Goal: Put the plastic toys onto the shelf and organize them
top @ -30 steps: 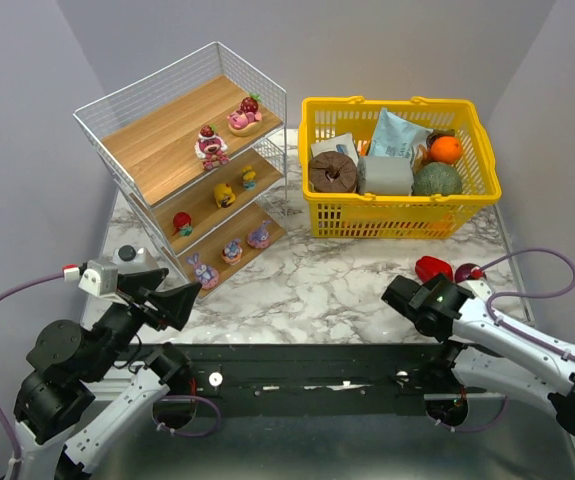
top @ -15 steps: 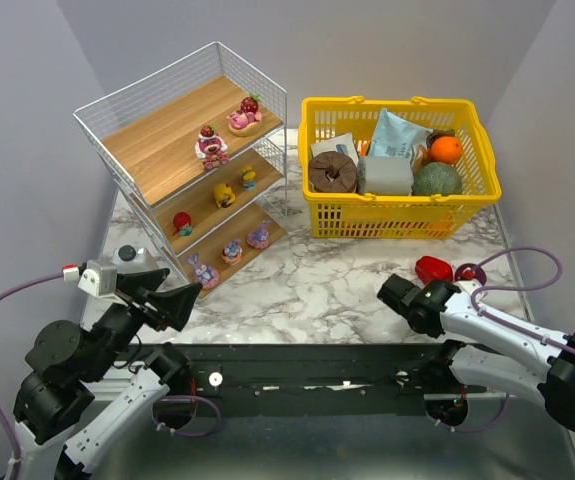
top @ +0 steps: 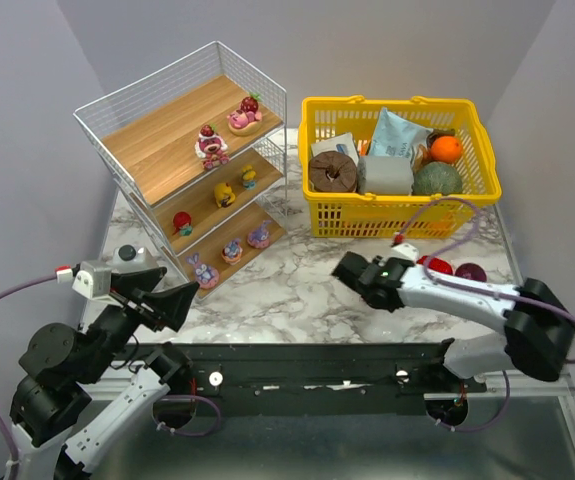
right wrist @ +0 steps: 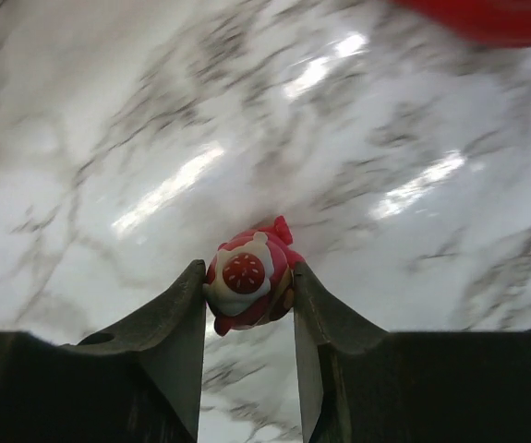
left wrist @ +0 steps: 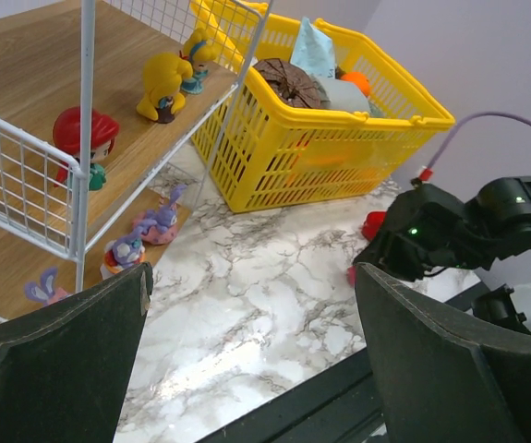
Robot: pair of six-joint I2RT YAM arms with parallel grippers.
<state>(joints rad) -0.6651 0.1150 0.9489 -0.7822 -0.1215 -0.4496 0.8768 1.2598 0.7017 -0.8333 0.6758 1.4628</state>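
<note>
The right tool (right wrist: pixel 247 281) pinches a small red toy (right wrist: pixel 244 277), one jaw pressed against each flank. In the right wrist view the toy sits at the centre of the frame, at the jaw tips, over the marble worktop (top: pixel 297 290). Whether it is lifted clear of the surface cannot be told.

The toy is a glossy, roundish figurine, red with a pale face patch and a small pink nub poking out to its upper right. It looks too stubby to have a clear long axis.

The move ahead turns on one relation. In the top view the shelf (top: pixel 157 140) lies to the upper left of the right tool, across open marble, with the yellow basket (top: pixel 397 215) directly above the tool. The carry probably has to run diagonally up and left.

The left tool (left wrist: pixel 251 286), spread wide and holding nothing, sits nearer the shelf, at the lower left of the top view. The toy is in the right arm's grip, so that arm likely makes the reach.
</note>
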